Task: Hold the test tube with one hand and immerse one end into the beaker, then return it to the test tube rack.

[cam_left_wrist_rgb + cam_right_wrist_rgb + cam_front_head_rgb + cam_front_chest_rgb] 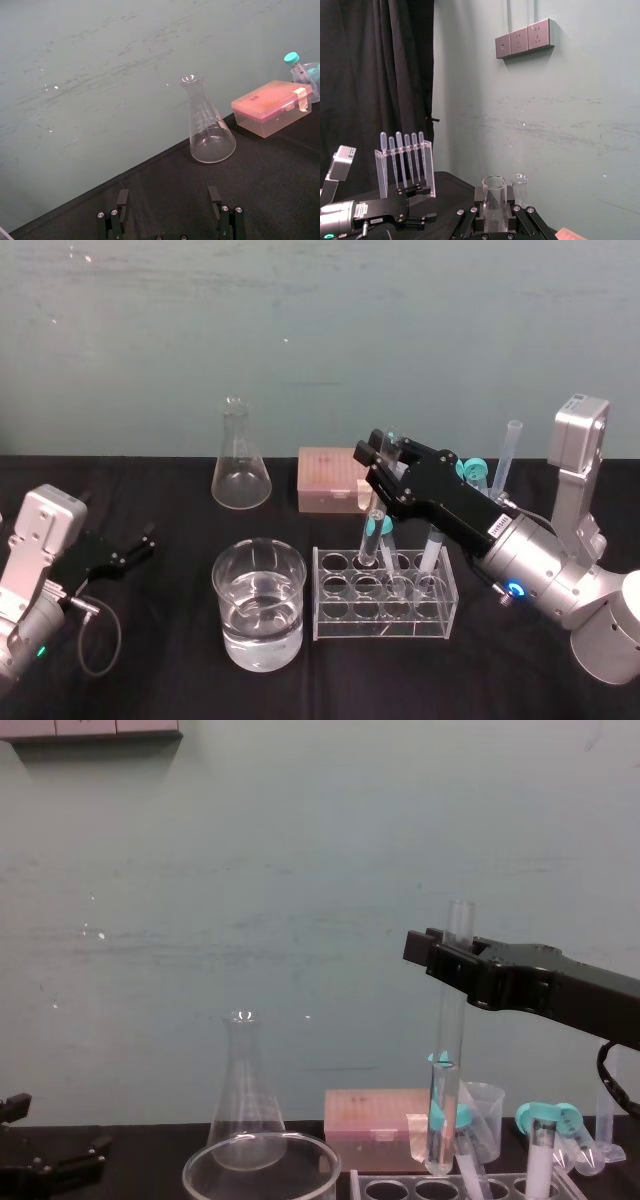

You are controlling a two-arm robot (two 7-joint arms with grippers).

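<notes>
R claw (372,454) grips test tube (372,530) just over rack (325,626), capped tubes (540,1140) adjacent.

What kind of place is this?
Probably a science lab bench: a conical flask, a beaker of clear liquid, and a test tube rack, where the right pincer holds a test tube.

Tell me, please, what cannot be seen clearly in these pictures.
- Whether the test tube tip is inside a test tube rack hole: chest view's bottom edge cuts the rack.
- beaker body: same edge.
- teal-capped tubes: head view, right gripper partly covers them.
- left gripper: chest view's left edge cuts it.
</notes>
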